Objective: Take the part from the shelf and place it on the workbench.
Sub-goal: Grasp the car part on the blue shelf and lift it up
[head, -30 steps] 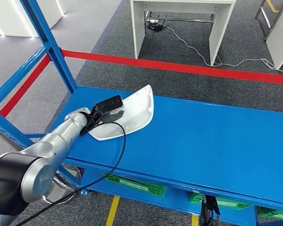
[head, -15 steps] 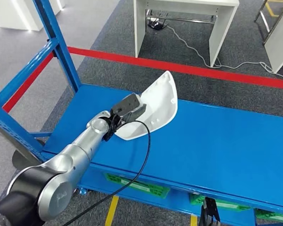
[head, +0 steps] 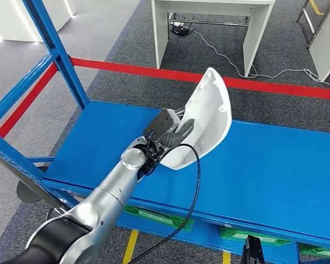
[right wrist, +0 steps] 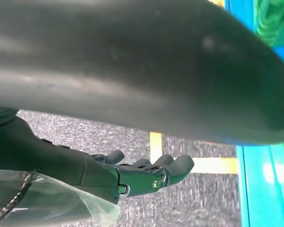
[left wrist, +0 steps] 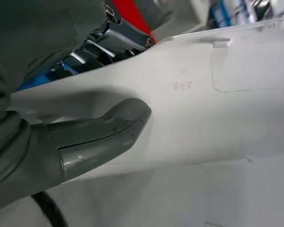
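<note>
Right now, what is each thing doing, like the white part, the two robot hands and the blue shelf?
White part: lifted, tilted up on edge over the shelf, held.
Left hand: grips the white part, thumb pressed flat on it.
Right hand: holds nothing, hangs over the grey floor.
Blue shelf: nothing else lies on its top.

The part (head: 204, 118) is looking like white moulded plastic, smooth and matt, with faint raised lettering showing in the left wrist view. The left hand (head: 167, 132) holding it is showing a grey, slightly scuffed plastic thumb and dark metal links. The shelf (head: 254, 165) under the part is showing as smooth blue painted metal with a soft sheen. Beyond the shelf, the floor (head: 126, 55) is appearing as rough grey carpet. The right hand (right wrist: 147, 175) is looking dark and glossy.
</note>
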{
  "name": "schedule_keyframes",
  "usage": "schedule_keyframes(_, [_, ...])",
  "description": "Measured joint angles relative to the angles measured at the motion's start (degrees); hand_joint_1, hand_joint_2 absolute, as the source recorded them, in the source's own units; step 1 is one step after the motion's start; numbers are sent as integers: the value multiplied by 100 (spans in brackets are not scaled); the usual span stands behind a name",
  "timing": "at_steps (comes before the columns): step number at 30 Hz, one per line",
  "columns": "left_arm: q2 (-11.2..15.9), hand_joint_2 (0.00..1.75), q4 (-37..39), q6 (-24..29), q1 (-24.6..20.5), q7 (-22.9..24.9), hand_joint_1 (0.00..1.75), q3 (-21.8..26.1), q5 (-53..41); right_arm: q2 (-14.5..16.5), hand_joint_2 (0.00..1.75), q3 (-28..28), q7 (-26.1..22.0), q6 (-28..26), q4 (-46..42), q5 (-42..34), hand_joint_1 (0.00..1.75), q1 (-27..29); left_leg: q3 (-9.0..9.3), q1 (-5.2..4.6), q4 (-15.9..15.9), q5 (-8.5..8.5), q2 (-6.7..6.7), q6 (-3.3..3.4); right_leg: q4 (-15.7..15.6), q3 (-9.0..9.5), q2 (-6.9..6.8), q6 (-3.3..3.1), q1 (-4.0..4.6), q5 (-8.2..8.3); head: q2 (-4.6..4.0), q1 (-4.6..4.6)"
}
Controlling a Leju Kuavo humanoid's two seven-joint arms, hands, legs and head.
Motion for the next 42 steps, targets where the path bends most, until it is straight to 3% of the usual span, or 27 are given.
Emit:
schedule_keyframes(2, [-55, 175, -432, 234, 294, -37, 175, -456, 338, -7, 0, -54, -42, -23, 0, -23, 0, 57, -294, 10, 732, -374, 1, -27, 2, 7, -6, -18, 3, 4, 0, -9])
schedule_keyframes(3, [-68, 175, -638, 266, 462, -71, 175, -687, 517, -10, 0, -80, -55, -32, 0, -31, 0, 90, -391, 12, 994, -474, 1, -29, 3, 7, -7, -18, 5, 3, 0, -9])
schedule_keyframes(4, [-78, 175, -827, 237, 622, -101, 175, -903, 714, -14, 0, -102, -62, -39, 0, -35, 0, 121, -388, 12, 1035, -451, 1, -19, 4, 6, -6, -18, 7, 3, 0, -10])
schedule_keyframes(5, [-86, 175, -1018, 185, 768, -128, 175, -1120, 928, -15, 0, -119, -73, -49, 0, -37, 0, 146, -286, 11, 870, -332, 1, 2, 5, 7, -3, -16, 10, 3, 0, -10])
schedule_keyframes(7, [-88, 175, -1373, 69, 991, -173, 175, -1516, 1316, -15, 0, -136, -118, -74, 0, -39, 0, 176, 109, -2, 138, 2, 0, 77, 6, 6, 5, -5, 21, 7, 0, -8])
schedule_keyframes(9, [-70, 175, -1666, -26, 1124, -214, 175, -1843, 1573, -14, 0, -154, -180, -99, 0, -43, 0, 190, 378, -28, -406, 156, -4, 140, 11, -12, 11, 39, 34, 23, 0, -6])
schedule_keyframes(13, [18, 175, -2065, -97, 1359, -290, 175, -2291, 1721, -13, 0, -204, -276, -147, 0, -61, 0, 246, 393, -32, -567, 249, -3, 231, 28, -62, 0, 179, 11, 13, 0, -4])
schedule_keyframes(15, [51, 175, -2178, -98, 1440, -360, 175, -2434, 1738, -14, 0, -231, -327, -190, 0, -85, 0, 273, 351, -8, -623, 338, 10, 292, 366, -209, 0, 222, 4, -314, 0, 17])
schedule_keyframes(17, [104, 175, -2237, -85, 1534, -456, 175, -2571, 1757, -14, 0, -260, -384, -274, 0, -96, 0, 315, 262, -14, -623, 406, 15, 322, 1078, -447, 0, 253, 4, -786, 0, 40])
schedule_keyframes(18, [138, 175, -2252, -74, 1595, -502, 175, -2635, 1777, -14, 0, -271, -413, -339, 0, -90, 0, 345, 213, -16, -621, 442, 16, 323, 1376, -520, -1, 267, 2, -929, 0, 45])
schedule_keyframes(19, [176, 175, -2261, -59, 1659, -540, 175, -2687, 1805, -15, 0, -278, -443, -429, 0, -73, 0, 380, 162, -16, -618, 478, 17, 317, 1496, -505, -2, 280, 0, -966, 0, 44])
schedule_keyframes(20, [210, 175, -2271, -43, 1717, -568, 175, -2728, 1840, -16, 0, -280, -476, -533, -1, -46, 0, 411, 112, -13, -613, 516, 16, 304, 1371, -369, -3, 290, -4, -893, 0, 45])
schedule_keyframes(23, [279, 175, -2321, 0, 1830, -609, 175, -2796, 1899, -20, 0, -280, -566, -824, -4, 44, 0, 440, -23, -7, -581, 625, 13, 220, 285, 380, 8, 280, -12, -573, 0, 39])
schedule_keyframes(24, [295, 175, -2335, 12, 1855, -614, 175, -2812, 1898, -20, 0, -280, -598, -892, -5, 73, 0, 440, -45, -12, -571, 658, 13, 182, 67, 523, 23, 256, -6, -530, 0, 31])
schedule_keyframes(27, [344, 175, -2350, 68, 1949, -645, 175, -2830, 1887, -16, 0, -278, -674, -1038, -8, 151, 0, 456, -64, -15, -571, 762, 11, 79, -8, 508, 60, 134, 18, -463, 0, 10])
schedule_keyframes(28, [358, 175, -2352, 82, 1981, -656, 175, -2827, 1886, -9, 0, -277, -681, -1061, -8, 167, 0, 456, -86, -6, -544, 720, 10, 44, -14, 473, 52, 80, 15, -427, 0, 9])
schedule_keyframes(29, [372, 175, -2353, 89, 2006, -663, 175, -2825, 1885, -2, 0, -275, -680, -1073, -8, 182, 0, 451, -125, 1, -456, 590, 8, 10, -22, 445, 39, 29, 8, -379, 0, 7])
schedule_keyframes(30, [384, 175, -2356, 87, 2028, -669, 175, -2825, 1882, 10, 0, -273, -662, -1069, -8, 198, 0, 447, -193, 9, -246, 358, 7, -23, -30, 390, 23, -16, -1, -321, 0, 3])
schedule_keyframes(32, [406, 175, -2362, 72, 2072, -675, 175, -2827, 1866, 25, 0, -268, -597, -998, -8, 221, 0, 444, -362, 15, 450, -219, 8, -66, -24, 272, 2, -52, 7, -212, 0, -8])
schedule_keyframes(33, [419, 175, -2364, 62, 2100, -679, 175, -2827, 1851, 32, 0, -266, -559, -938, -8, 228, 0, 448, -414, 16, 799, -409, 8, -74, -20, 195, -6, -55, 15, -155, 0, -10])
schedule_keyframes(34, [432, 175, -2364, 52, 2134, -687, 175, -2827, 1835, 38, 0, -264, -535, -876, -8, 232, 0, 451, -397, 15, 1010, -469, 8, -68, -17, 119, -13, -57, 26, -99, 0, -9])
schedule_keyframes(35, [446, 175, -2364, 40, 2167, -698, 175, -2827, 1817, 44, 0, -262, -523, -822, -8, 238, 0, 452, -291, 10, 1033, -416, 8, -46, -15, 45, -18, -56, 42, -45, 0, -10])
schedule_keyframes(36, [458, 175, -2364, 27, 2195, -711, 175, -2827, 1801, 52, 0, -259, -518, -785, -9, 246, 0, 451, -83, 0, 837, -294, 7, -4, -14, -22, -19, -54, 60, 9, 0, -12])
schedule_keyframes(37, [465, 175, -2366, 13, 2214, -725, 175, -2827, 1788, 64, 0, -256, -516, -757, -8, 255, 0, 449, 207, -21, 481, -181, 6, 63, -14, -75, -20, -54, 71, 60, 0, -11])
schedule_keyframes(39, [474, 175, -2379, -6, 2233, -748, 175, -2829, 1772, 98, 0, -249, -517, -725, -8, 266, 0, 443, 752, -75, -301, -152, 7, 200, -17, -141, -26, -27, 85, 153, 0, -8])
schedule_keyframes(40, [479, 175, -2386, -11, 2240, -760, 175, -2829, 1771, 113, 0, -245, -518, -718, -8, 270, 0, 438, 892, -105, -536, -181, 6, 242, -23, -153, -31, 0, 73, 197, 0, -7])
schedule_keyframes(42, [490, 175, -2397, -14, 2264, -776, 175, -2828, 1769, 127, 0, -234, -519, -713, -9, 289, 0, 427, 915, -133, -681, -151, 7, 258, -62, -162, -39, 77, 51, 295, 0, -9])
